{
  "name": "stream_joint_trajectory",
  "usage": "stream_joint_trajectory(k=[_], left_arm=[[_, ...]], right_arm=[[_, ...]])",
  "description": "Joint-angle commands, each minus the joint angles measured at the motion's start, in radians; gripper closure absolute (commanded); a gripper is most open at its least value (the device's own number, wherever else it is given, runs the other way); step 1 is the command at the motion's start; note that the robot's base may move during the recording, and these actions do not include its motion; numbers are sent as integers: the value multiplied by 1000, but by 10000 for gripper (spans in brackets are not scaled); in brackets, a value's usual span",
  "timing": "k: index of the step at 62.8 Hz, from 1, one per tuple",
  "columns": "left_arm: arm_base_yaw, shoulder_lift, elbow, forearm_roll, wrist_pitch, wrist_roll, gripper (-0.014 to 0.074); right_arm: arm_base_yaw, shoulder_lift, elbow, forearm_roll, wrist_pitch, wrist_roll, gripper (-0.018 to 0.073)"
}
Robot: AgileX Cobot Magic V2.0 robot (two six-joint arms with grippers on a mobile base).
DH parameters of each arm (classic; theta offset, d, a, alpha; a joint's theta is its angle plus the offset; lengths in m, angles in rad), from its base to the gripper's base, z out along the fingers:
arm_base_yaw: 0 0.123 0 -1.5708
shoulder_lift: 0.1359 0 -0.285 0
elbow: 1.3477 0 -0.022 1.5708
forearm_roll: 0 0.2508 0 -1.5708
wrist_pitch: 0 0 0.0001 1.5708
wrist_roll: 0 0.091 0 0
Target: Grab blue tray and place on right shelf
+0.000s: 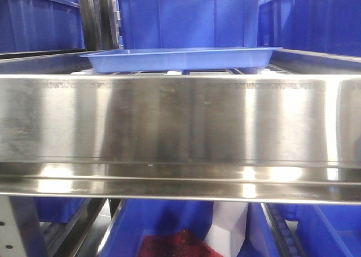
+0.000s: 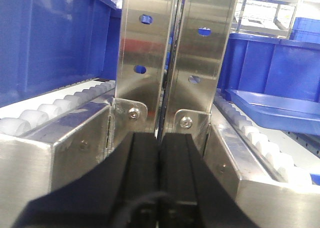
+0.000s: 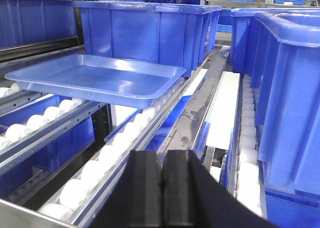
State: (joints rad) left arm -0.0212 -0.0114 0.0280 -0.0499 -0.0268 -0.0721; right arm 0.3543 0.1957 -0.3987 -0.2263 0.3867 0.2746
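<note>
The light-blue tray [image 1: 180, 58] lies flat on the steel shelf, just behind its broad shiny front rail [image 1: 180, 121]. In the right wrist view the tray [image 3: 100, 77] rests on white rollers, ahead and to the left of my right gripper [image 3: 162, 155], which is shut with nothing in it and well short of the tray. My left gripper [image 2: 161, 135] is also shut and empty. It points at two steel uprights [image 2: 175, 47], and the tray [image 2: 280, 110] shows at the right edge. Neither gripper appears in the front view.
A deep dark-blue bin [image 3: 145, 30] stands directly behind the tray, and another [image 3: 290, 87] is close on the right. White roller lanes [image 3: 115, 153] run forward between steel rails. More blue bins [image 1: 169, 229] sit on the level below.
</note>
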Motion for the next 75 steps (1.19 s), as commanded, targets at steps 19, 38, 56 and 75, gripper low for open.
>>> stream_joint_trajectory(k=[19, 38, 56, 75], left_arm=[[0, -14, 31, -6, -92, 5, 645], [0, -14, 31, -6, -92, 5, 645], [0, -14, 31, -6, -92, 5, 645], [0, -13, 31, -6, -92, 5, 645]], right_arm=[[-134, 1, 6, 67, -110, -112, 503], [-393, -153, 189, 248, -237, -233, 503], [-411, -226, 373, 249, -413, -233, 503], [-411, -226, 404, 250, -467, -232, 503]])
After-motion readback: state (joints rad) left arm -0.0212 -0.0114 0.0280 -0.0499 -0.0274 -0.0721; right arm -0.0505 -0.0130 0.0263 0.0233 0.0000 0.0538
